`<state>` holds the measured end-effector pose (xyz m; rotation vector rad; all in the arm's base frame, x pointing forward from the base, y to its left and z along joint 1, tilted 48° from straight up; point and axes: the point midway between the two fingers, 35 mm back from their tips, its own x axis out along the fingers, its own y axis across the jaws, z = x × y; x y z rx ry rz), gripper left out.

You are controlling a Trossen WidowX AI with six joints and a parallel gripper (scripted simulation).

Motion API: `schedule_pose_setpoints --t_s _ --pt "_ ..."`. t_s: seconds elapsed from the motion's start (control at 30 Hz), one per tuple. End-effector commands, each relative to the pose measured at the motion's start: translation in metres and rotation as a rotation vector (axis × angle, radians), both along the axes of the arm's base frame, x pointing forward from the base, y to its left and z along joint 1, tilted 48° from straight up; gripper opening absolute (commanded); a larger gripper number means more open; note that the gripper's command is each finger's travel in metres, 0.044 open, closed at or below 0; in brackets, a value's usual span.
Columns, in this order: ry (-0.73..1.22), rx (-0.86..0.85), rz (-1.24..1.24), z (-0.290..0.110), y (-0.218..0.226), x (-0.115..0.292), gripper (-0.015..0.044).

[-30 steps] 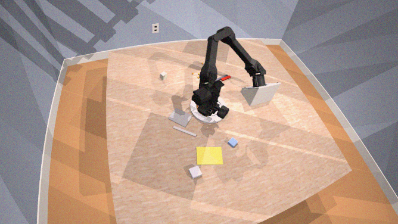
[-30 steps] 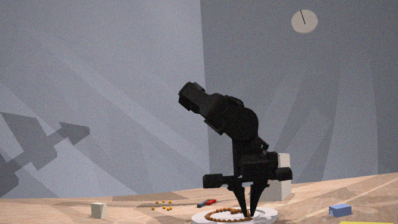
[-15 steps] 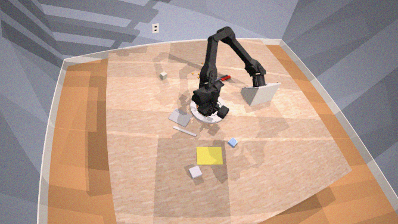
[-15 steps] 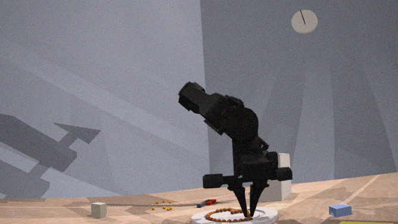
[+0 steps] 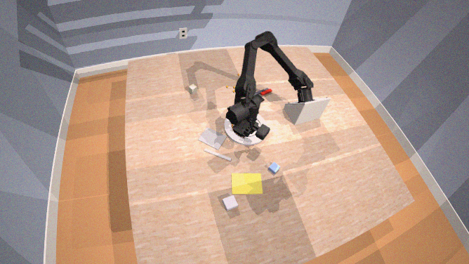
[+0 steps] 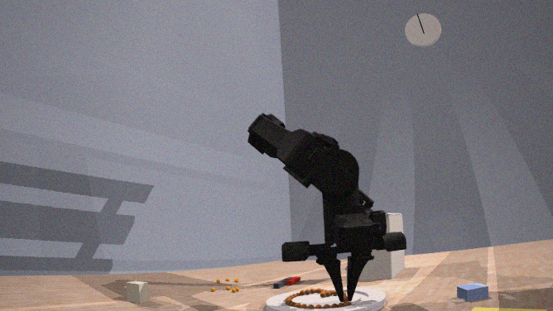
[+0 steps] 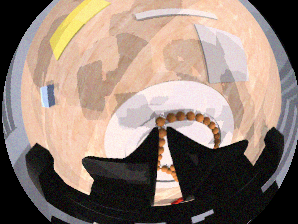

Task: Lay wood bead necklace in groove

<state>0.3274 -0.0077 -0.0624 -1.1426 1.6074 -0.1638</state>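
Around the round bead board (image 5: 253,141), the gray plate (image 5: 212,138) touches its left rim and a gray strip (image 5: 218,154) lies just below, while 1 blue block (image 5: 274,168) and the white wedge stand (image 5: 306,110) sit apart, leaving bare floor between.

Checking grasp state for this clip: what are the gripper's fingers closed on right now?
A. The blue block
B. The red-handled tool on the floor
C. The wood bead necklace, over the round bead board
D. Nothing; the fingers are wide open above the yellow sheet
C: the gripper has its fingertips pinched on a strand of the wood bead necklace, which lies on the round bead board.
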Motion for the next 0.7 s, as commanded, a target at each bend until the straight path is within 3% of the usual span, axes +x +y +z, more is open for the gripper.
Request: schedule_pose_setpoints --t_s 0.0,0.67 --pt "0.002 -0.001 0.001 0.001 0.001 -0.001 0.0000" --pt "0.007 -0.004 0.003 -0.007 0.012 -0.003 0.0000"
